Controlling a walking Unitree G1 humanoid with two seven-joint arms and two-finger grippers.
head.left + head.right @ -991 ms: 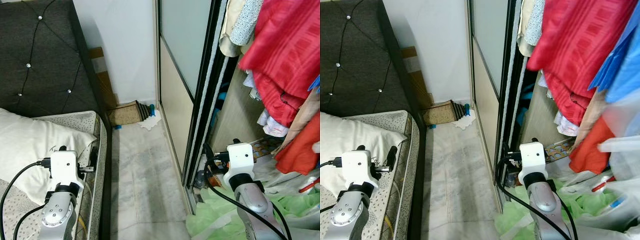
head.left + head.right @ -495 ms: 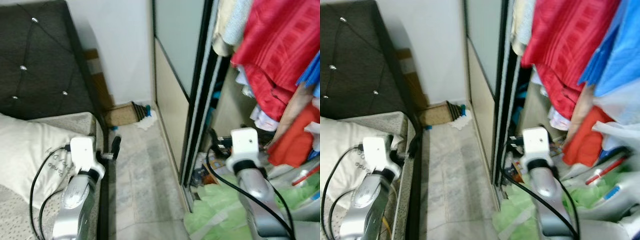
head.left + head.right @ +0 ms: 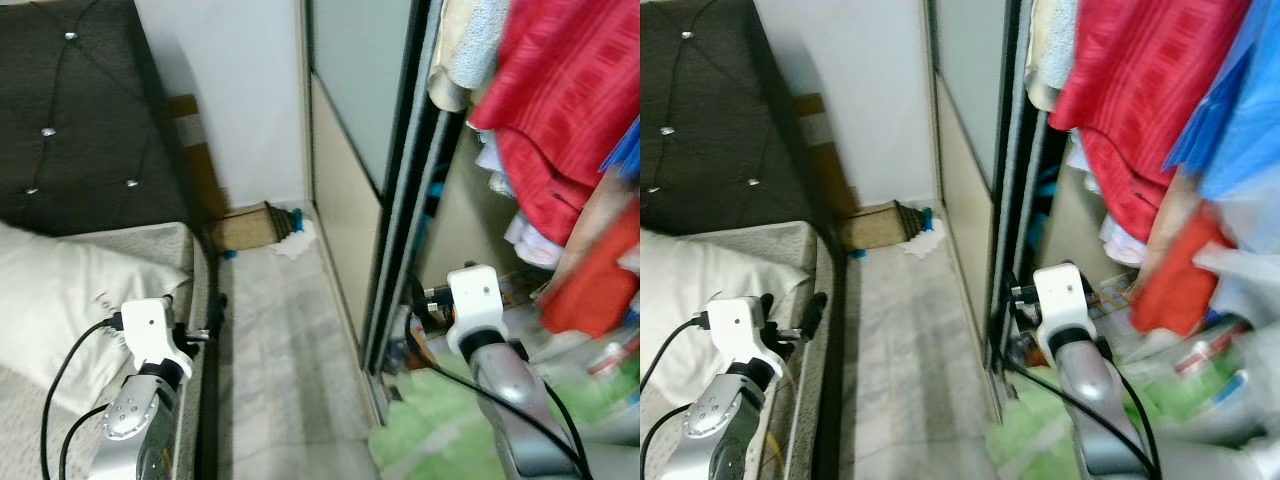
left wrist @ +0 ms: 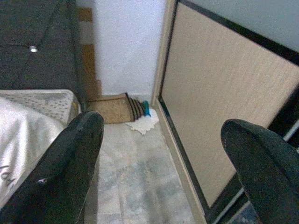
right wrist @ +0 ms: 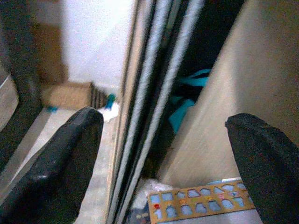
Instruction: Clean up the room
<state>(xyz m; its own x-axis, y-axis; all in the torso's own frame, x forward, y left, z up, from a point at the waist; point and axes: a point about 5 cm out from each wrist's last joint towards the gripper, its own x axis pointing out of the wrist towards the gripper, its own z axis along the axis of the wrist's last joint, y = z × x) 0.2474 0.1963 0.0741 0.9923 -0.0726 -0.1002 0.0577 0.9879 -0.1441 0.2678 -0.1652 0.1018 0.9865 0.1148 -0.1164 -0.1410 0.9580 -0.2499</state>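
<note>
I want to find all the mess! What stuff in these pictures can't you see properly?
- Green heap on the wardrobe floor: blurred in the head views, the right arm crosses it.
- Blue thing in the far corner by the white cloth: too small to name.
- Pillow: cut by the picture's edge.
- Turquoise cloth: partly hidden in the dark behind the door rails.
- Left claw and right claw: open, empty.

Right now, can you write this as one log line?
left hand: open, over bed edge | right hand: open, at wardrobe door track | holding: nothing
</note>
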